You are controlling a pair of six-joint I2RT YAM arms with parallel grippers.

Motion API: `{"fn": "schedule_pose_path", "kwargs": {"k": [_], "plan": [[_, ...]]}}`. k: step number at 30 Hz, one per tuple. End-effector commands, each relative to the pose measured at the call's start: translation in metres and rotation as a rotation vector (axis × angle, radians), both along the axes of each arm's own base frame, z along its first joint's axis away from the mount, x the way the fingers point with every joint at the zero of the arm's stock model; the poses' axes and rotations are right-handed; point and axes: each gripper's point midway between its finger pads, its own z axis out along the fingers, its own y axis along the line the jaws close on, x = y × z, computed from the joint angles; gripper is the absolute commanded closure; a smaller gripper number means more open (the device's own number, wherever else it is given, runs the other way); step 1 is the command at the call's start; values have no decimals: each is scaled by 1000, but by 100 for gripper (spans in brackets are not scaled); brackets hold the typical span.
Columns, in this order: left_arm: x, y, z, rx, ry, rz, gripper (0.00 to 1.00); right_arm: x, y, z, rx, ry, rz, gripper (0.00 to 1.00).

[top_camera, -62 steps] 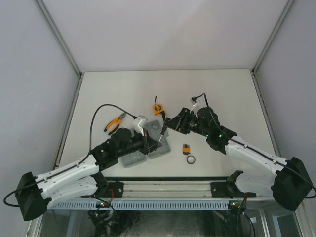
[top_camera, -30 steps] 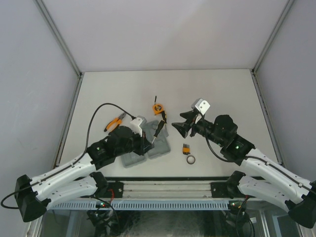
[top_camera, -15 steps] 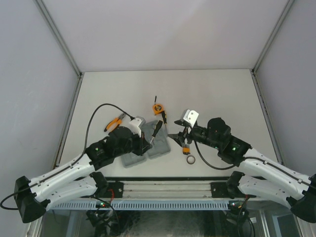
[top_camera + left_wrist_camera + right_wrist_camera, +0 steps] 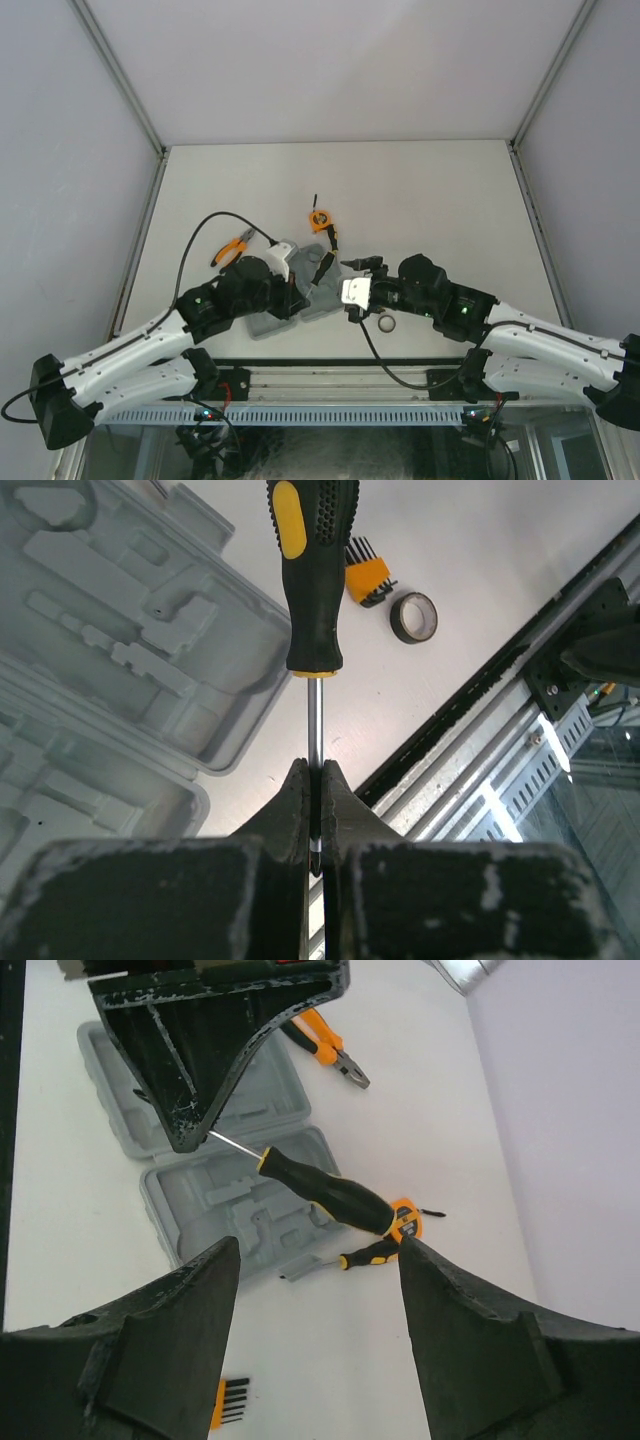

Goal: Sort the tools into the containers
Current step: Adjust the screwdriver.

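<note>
The right gripper (image 4: 318,1250) is no more at the screwdriver (image 4: 325,1190). It now hangs lower and nearer, over the bit set (image 4: 228,1401), with its jaws wider apart.

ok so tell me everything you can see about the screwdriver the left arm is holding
The screwdriver has a chunky black handle with dimpled texture, a yellow-orange inlay and an orange collar where a thin bright metal shaft leaves it. The left gripper is shut on the shaft near its tip, handle pointing away from it. It hangs over the edge of the open grey case; whether it touches the case cannot be told.
</note>
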Motion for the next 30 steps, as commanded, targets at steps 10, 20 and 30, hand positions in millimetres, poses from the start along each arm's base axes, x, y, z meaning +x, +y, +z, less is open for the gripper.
{"fn": "schedule_pose_path", "kwargs": {"k": [10, 20, 30], "plan": [[-19, -32, 37, -42, -35, -193, 100, -7, 2, -12, -160, -169, 148, 36], [-32, -40, 37, 8, -34, -281, 100, -3, 5, -37, -298, -192, 190, 38], [-38, -39, 41, 32, -54, -329, 100, 2, -4, -58, -395, -166, 174, 48]]}}
